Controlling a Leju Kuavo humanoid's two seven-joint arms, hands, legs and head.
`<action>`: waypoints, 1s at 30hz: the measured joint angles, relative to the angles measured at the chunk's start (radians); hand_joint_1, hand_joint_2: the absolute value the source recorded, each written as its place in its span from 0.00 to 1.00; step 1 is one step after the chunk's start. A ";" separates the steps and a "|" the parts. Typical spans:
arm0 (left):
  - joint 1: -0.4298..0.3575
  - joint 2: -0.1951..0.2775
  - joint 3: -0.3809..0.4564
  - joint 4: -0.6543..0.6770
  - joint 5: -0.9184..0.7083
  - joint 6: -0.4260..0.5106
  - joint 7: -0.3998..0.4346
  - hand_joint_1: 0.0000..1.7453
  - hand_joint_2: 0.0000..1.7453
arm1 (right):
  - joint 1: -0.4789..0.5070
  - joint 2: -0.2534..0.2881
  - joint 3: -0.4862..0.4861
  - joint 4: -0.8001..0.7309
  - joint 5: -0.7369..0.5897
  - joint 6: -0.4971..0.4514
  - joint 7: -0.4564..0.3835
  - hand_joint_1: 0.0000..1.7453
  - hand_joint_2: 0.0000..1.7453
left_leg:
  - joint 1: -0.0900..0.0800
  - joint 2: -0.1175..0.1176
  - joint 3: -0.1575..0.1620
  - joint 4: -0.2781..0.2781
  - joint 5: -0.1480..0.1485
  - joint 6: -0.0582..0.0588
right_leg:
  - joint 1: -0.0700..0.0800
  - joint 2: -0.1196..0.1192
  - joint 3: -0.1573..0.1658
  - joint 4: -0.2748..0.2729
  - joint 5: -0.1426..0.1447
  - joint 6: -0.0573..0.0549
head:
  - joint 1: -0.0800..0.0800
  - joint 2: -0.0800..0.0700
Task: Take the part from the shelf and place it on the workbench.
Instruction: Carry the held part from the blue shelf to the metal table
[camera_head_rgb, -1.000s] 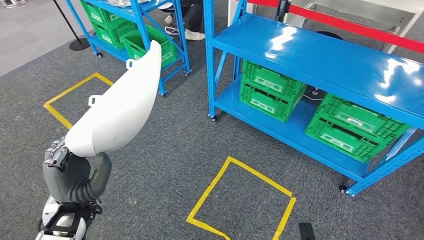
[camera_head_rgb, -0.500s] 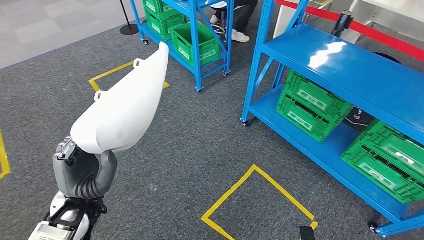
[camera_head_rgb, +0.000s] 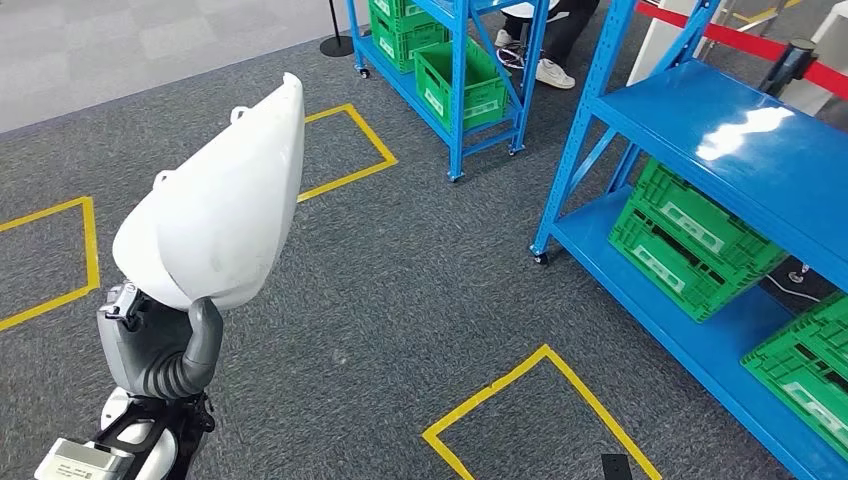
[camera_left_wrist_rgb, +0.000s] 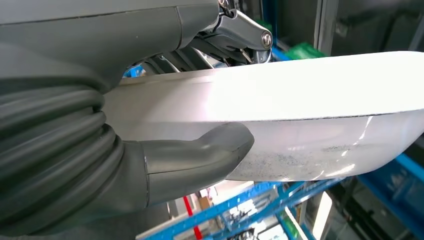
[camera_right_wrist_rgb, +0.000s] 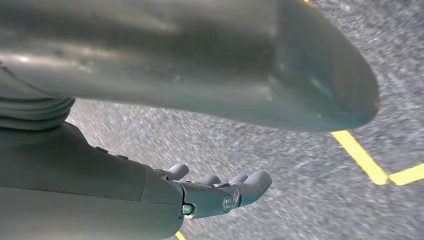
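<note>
Grey carpet (camera_head_rgb: 400, 290) with yellow tape squares (camera_head_rgb: 545, 400), blue shelving (camera_head_rgb: 740, 140) off to the right of the raised left hand (camera_head_rgb: 160, 340).

Left hand grips the white part (camera_head_rgb: 225, 205) at its rounded lower end, thumb (camera_left_wrist_rgb: 200, 157) pressed on the shell, part standing up above the hand. Right hand (camera_right_wrist_rgb: 220, 192) hangs over carpet, fingers (camera_right_wrist_rgb: 252, 185) loosely apart, holding nothing. Green crates (camera_head_rgb: 690, 235) sit on the lower shelf; white labels on them too small to read.

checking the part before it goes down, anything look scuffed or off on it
Yes: the white part held in the left hand shows grey speckled scuffing on its lower face just past the thumb. Otherwise it looks whole.
</note>
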 joint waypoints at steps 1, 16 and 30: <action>0.000 -0.003 0.002 -0.002 0.001 -0.001 0.000 1.00 1.00 | 0.000 0.000 0.000 0.000 0.000 0.000 0.000 0.00 0.00 | -0.005 0.021 0.027 -0.049 0.015 0.007 | 0.001 -0.010 0.004 0.000 -0.003 0.005 | 0.000 0.000; 0.005 -0.025 0.012 -0.002 -0.052 0.013 0.000 1.00 1.00 | -0.002 -0.004 0.000 0.000 0.020 0.024 -0.013 0.00 0.00 | 0.009 -0.161 0.040 -0.074 0.028 0.024 | -0.023 0.150 -0.037 0.045 0.010 0.054 | 0.007 0.000; 0.068 -0.007 0.018 -0.028 -0.033 -0.012 0.000 1.00 1.00 | -0.012 -0.003 0.010 0.000 0.034 0.034 -0.073 0.00 0.00 | 0.004 -0.013 -0.020 0.040 -0.018 -0.005 | -0.004 0.001 -0.005 -0.002 0.006 0.005 | -0.003 0.000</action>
